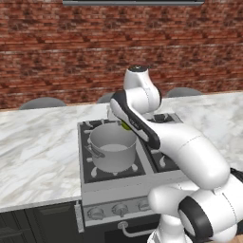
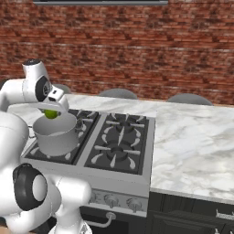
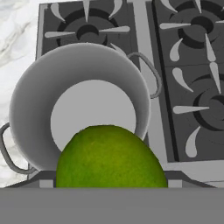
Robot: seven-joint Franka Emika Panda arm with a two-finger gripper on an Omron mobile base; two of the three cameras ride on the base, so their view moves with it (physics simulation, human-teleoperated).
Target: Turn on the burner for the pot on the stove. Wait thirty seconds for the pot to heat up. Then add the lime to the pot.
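The gripper (image 2: 51,111) hangs just above the far rim of the pot (image 2: 55,135), and the lime (image 2: 51,114) sits between its fingers, so the gripper is grasping the lime with its jaws spread wide around the fruit. In the hand view the lime (image 3: 110,157) bulges large and bright green at the bottom, directly over the open mouth of the pot (image 3: 30,96), whose pale flat bottom shows beneath it with nothing lying inside. In the left base view only a sliver of the lime (image 1: 126,126) peeks out from behind the arm's dark-edged forearm, right at the back edge of the pot (image 1: 114,154). The pot is a grey brushed-metal stockpot with small loop handles at its sides, and it stands upright on the front left burner of the stove (image 2: 119,151). The stove is a silver gas cooktop with black grates over four burners and a row of round knobs (image 1: 120,208) along its front panel. It is set into a white marble counter (image 2: 192,151) that stretches to both sides. Behind the counter rises a red brick wall (image 2: 137,50), and the rounded grey tops of chairs (image 2: 118,93) show just beyond the counter's far edge.
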